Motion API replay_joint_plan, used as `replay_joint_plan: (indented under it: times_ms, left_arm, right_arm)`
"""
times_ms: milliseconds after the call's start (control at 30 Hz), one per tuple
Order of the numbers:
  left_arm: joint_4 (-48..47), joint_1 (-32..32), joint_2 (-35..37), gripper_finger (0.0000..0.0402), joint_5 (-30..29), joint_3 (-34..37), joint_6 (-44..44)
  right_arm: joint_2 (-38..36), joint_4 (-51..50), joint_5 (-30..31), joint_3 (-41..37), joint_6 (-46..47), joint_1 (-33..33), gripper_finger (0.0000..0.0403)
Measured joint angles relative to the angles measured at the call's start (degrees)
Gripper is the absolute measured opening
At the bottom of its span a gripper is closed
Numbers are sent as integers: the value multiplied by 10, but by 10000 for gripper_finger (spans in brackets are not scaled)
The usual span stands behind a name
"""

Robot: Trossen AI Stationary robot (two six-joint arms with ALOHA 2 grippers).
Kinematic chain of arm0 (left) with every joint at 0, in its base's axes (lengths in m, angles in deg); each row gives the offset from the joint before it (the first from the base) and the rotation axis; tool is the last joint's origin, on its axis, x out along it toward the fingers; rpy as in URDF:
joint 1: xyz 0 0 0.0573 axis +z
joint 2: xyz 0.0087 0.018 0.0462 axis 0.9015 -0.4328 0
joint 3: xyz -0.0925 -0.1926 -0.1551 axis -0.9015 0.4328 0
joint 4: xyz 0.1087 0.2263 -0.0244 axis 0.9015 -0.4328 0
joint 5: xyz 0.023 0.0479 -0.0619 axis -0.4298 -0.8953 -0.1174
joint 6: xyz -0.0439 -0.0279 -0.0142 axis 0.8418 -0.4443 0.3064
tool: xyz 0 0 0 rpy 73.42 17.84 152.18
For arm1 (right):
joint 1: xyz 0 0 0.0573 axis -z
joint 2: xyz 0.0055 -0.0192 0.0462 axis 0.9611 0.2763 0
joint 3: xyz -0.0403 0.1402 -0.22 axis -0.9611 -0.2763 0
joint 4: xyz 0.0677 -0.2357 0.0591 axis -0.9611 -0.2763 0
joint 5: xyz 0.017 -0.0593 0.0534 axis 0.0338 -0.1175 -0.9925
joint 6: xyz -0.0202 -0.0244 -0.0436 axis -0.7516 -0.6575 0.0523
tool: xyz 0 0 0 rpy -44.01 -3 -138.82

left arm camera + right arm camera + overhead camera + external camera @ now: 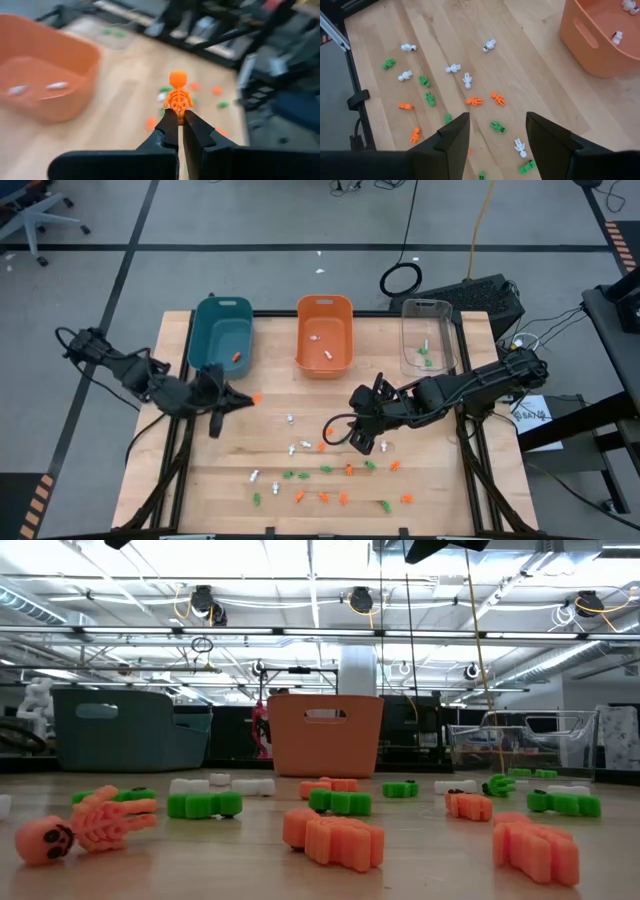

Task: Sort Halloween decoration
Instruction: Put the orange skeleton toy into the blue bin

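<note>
From above, the left gripper (250, 397) sits just in front of the teal bin (222, 332) with a small orange skeleton (257, 397) at its tips, while the right gripper (366, 442) hangs over the scattered Halloween decoration (325, 470) on the table (180, 470), in front of the orange bin (324, 333) and clear bin (428, 334). The left wrist view shows its fingers (170, 131) clenched on the skeleton's legs; the right wrist view shows its fingers (455, 136) partly open, holding nothing, above the trinkets
</note>
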Motion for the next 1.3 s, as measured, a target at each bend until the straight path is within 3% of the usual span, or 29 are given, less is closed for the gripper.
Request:
replay_joint_plan:
  times_ms: [300,567,833,1067,1300]
  left_arm:
    - [-237,144,0,1,35,-107,-23]
    - [-378,302,-11,1,116,-117,-26]
    - [-402,460,-78,1,91,-105,-108]
    - [-338,611,-173,1,165,-59,-206]
    - [-306,689,-268,1,178,-52,-238]
  right_arm:
    - [0,-7,31,0,-30,0,180]
    - [0,-12,44,0,-53,9,180]
    - [0,-11,42,0,-59,24,180]
    - [0,-8,37,0,-35,21,180]
    - [0,-7,-16,0,-2,13,180]
